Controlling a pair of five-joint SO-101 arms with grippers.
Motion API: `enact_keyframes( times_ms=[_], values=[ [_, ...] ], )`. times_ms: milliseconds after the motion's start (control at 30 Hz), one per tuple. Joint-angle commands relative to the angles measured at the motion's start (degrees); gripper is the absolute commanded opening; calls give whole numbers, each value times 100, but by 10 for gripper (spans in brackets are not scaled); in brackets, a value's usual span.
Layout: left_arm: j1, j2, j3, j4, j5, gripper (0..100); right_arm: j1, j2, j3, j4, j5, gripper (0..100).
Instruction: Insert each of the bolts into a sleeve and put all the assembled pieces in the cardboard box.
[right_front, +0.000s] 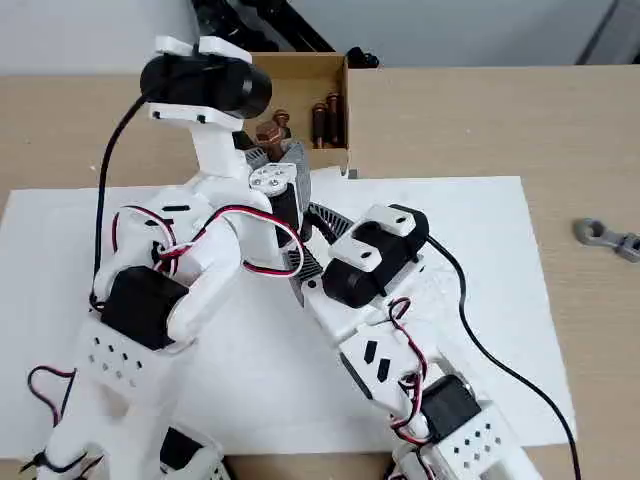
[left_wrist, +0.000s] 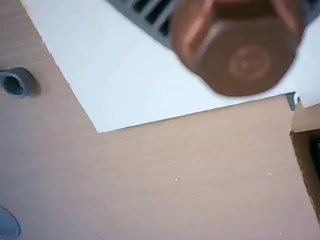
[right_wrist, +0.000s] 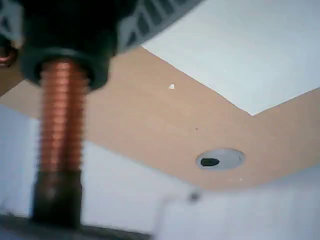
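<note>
Tabletop: we see pale wood (right_front: 480, 110) carrying a white sheet (right_front: 450, 260). The cardboard box (right_front: 300, 70) sits at the sheet's far edge, with assembled pieces (right_front: 325, 122) already inside.
Bolt: we find the copper bolt (left_wrist: 240, 50) held in the air just beside the box. Its hex head faces the left wrist camera and its threaded shank passes into the sleeve (right_wrist: 65, 60).
Left claw: we read the left claw (right_front: 282, 148) as clenched on the bolt near its head.
Right claw: we read the right claw (right_wrist: 85, 25) as clenched on the black sleeve, which rings the shank.
Handling: we judge the bolt rigid, dense for its size and smooth on the head, so it could twist in a loose grip. We expect the sleeve to be stiff too, and to bind if the two axes tilt apart.
Hold: we would take the finished piece across the sleeve or the hex flats, not by the thread tip.
Writing: we make out a faint round stamp on the head, but nothing legible, and we see no print on the box.
Elsewhere: a grey metal tool (right_front: 605, 235) lies well apart on bare wood.
</note>
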Motion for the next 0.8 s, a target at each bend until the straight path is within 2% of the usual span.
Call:
enact_keyframes(
  times_ms=[0, 133, 500, 567, 667, 767],
  values=[
    [176, -9, -22, -149, -211, 6, 84, -4, -484, -127, -62, 5],
    [466, -9, -22, -141, -255, 6, 13, -13, -484, -127, -53, 5],
    [334, -62, -31, -62, -404, 13, -4, -4, -484, -127, -53, 5],
    [343, -62, -48, 158, -589, 55, -4, -4, -484, -127, -53, 5],
    [343, -62, -75, 695, -299, 157, 4, -4, -484, -127, -53, 5],
    [352, -18, -207, 1152, -246, 183, 4, -4, -484, -127, -53, 5]
  ],
)
